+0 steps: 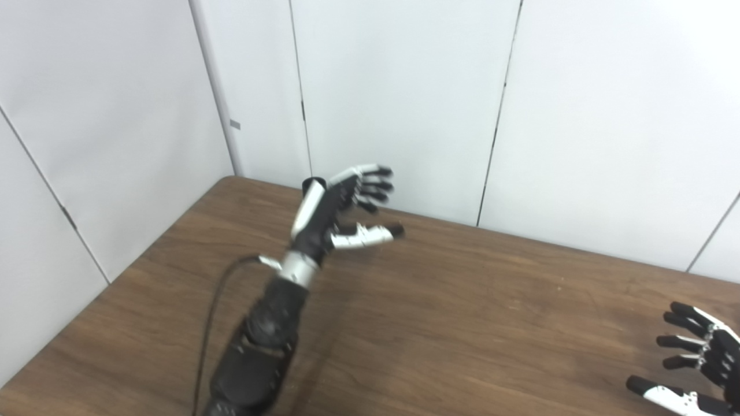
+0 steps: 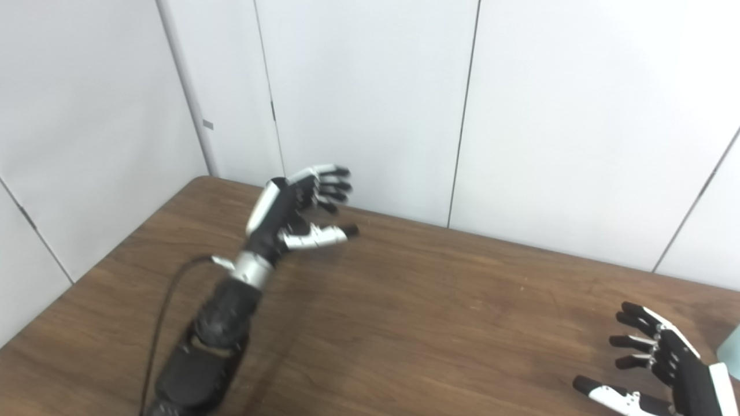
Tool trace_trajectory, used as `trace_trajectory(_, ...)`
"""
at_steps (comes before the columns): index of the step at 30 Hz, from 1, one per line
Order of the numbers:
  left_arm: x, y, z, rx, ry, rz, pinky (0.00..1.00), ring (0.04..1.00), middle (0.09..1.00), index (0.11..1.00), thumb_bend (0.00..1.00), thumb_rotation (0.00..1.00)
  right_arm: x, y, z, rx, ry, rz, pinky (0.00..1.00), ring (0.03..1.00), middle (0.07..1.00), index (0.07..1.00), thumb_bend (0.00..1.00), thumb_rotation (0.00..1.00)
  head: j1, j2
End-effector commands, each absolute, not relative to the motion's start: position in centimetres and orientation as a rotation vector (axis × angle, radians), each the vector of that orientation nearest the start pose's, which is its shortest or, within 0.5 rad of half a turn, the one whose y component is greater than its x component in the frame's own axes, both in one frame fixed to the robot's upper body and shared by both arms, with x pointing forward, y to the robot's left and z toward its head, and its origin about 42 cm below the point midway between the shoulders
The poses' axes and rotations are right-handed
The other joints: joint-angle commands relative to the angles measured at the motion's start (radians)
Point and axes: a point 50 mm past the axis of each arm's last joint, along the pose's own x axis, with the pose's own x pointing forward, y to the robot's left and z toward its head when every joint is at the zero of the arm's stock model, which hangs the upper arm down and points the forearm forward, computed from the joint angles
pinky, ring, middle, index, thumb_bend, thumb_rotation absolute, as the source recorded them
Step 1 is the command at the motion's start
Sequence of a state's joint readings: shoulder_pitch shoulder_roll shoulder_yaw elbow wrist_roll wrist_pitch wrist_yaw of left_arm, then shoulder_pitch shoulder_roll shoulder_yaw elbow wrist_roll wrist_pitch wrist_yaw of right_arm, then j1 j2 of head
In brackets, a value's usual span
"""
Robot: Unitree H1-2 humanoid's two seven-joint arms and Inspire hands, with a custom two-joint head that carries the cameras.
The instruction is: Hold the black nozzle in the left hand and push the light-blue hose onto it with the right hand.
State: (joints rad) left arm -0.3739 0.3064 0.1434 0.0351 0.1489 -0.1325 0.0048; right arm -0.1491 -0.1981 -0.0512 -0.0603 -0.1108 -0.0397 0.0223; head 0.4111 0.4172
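Left hand (image 1: 341, 208) is raised mid-frame above the wooden table (image 1: 462, 300), forearm rising from the bottom edge, fingers spread and pointing right, thumb (image 1: 370, 236) out below them, holding nothing. Right hand (image 2: 665, 364) sits at lower right, low over the table, fingers splayed toward the left, also empty. Black cable (image 1: 211, 323) trails beside the left forearm. Nozzle: black top just visible behind the left hand; hose: not visible in either view.
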Motion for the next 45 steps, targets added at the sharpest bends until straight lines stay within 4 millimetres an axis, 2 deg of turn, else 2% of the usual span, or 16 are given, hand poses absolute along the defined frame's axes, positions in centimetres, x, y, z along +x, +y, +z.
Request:
trace_trajectory(1, 39.4, 32.5, 26.9, 0.450, -0.550, 0.134, 0.56, 0.648, 0.670, 0.668, 0.76, 0.12, 33.7, -27.5, 18.8, -0.317, -0.353, -0.006, 0.51, 0.648, 0.773, 0.781, 0.70, 0.00, -0.001, 0.000)
trace_trajectory(3, 39.8, 33.8, 27.7, 0.465, -0.559, 0.162, 0.58, 0.656, 0.675, 0.674, 0.77, 0.13, 33.6, -27.5, 18.9, -0.315, -0.354, -0.005, 0.51, 0.649, 0.773, 0.782, 0.70, 0.00, -0.001, 0.000)
trace_trajectory(6, 39.9, 34.5, 29.6, 0.498, -0.579, 0.203, 0.61, 0.671, 0.676, 0.688, 0.75, 0.11, 33.6, -27.5, 18.9, -0.311, -0.356, -0.005, 0.50, 0.650, 0.774, 0.783, 0.70, 0.00, 0.002, -0.006)
trace_trajectory(8, 39.9, 35.4, 30.9, 0.504, -0.588, 0.231, 0.55, 0.668, 0.675, 0.697, 0.75, 0.10, 33.7, -27.6, 18.9, -0.310, -0.357, -0.006, 0.50, 0.648, 0.772, 0.782, 0.70, 0.00, 0.001, -0.009)
trace_trajectory(11, 40.1, 36.4, 32.2, 0.515, -0.607, 0.288, 0.53, 0.665, 0.678, 0.705, 0.75, 0.10, 33.9, -27.7, 18.9, -0.306, -0.357, -0.007, 0.50, 0.647, 0.771, 0.782, 0.70, 0.00, 0.001, -0.010)
trace_trajectory(12, 40.2, 36.8, 32.7, 0.540, -0.614, 0.322, 0.56, 0.668, 0.682, 0.712, 0.75, 0.10, 33.9, -27.7, 18.9, -0.305, -0.357, -0.008, 0.50, 0.647, 0.770, 0.781, 0.70, 0.00, 0.002, -0.011)
trace_trajectory(13, 40.2, 37.0, 33.0, 0.558, -0.618, 0.344, 0.63, 0.700, 0.706, 0.732, 0.75, 0.10, 33.9, -27.7, 18.9, -0.304, -0.357, -0.008, 0.50, 0.646, 0.769, 0.781, 0.70, 0.00, 0.002, -0.011)
trace_trajectory(16, 40.2, 37.7, 33.7, 0.625, -0.613, 0.404, 0.72, 0.755, 0.752, 0.765, 0.76, 0.12, 33.9, -27.8, 18.9, -0.298, -0.359, -0.010, 0.50, 0.643, 0.769, 0.781, 0.70, 0.00, 0.002, -0.012)
trace_trajectory(18, 40.3, 38.2, 34.0, 0.665, -0.592, 0.436, 0.82, 0.835, 0.814, 0.808, 0.77, 0.14, 33.9, -27.8, 18.9, -0.296, -0.359, -0.013, 0.50, 0.638, 0.766, 0.781, 0.70, 0.00, 0.003, -0.014)
trace_trajectory(19, 40.3, 38.5, 34.1, 0.676, -0.576, 0.448, 0.89, 0.908, 0.881, 0.851, 0.79, 0.17, 33.9, -27.8, 18.9, -0.296, -0.360, -0.013, 0.50, 0.637, 0.765, 0.780, 0.70, 0.00, 0.004, -0.015)
trace_trajectory(23, 40.6, 39.0, 34.0, 0.689, -0.514, 0.465, 0.99, 0.993, 0.976, 0.929, 0.84, 0.19, 33.9, -27.8, 18.9, -0.295, -0.359, -0.013, 0.50, 0.636, 0.765, 0.780, 0.70, 0.00, 0.004, -0.015)
trace_trajectory(30, 40.6, 39.5, 33.0, 0.713, -0.390, 0.515, 1.00, 1.000, 0.995, 0.988, 0.94, 0.21, 33.9, -28.0, 18.9, -0.304, -0.363, -0.015, 0.50, 0.636, 0.765, 0.780, 0.70, 0.00, -0.002, -0.020)
trace_trajectory(32, 40.8, 39.9, 32.5, 0.729, -0.338, 0.526, 1.00, 1.000, 0.999, 0.997, 0.99, 0.28, 33.8, -28.1, 18.9, -0.305, -0.364, -0.016, 0.50, 0.633, 0.763, 0.778, 0.70, 0.00, -0.002, -0.020)
trace_trajectory(35, 40.8, 40.3, 32.0, 0.738, -0.268, 0.522, 1.00, 1.000, 1.000, 1.000, 1.00, 0.32, 33.8, -28.1, 19.0, -0.302, -0.361, -0.017, 0.50, 0.631, 0.761, 0.776, 0.70, 0.00, -0.008, -0.013)
trace_trajectory(45, 40.8, 40.7, 30.4, 0.761, -0.153, 0.513, 1.00, 1.000, 0.997, 1.000, 1.00, 0.37, 33.8, -28.2, 19.0, -0.298, -0.360, -0.020, 0.49, 0.623, 0.755, 0.770, 0.71, 0.00, -0.009, -0.008)
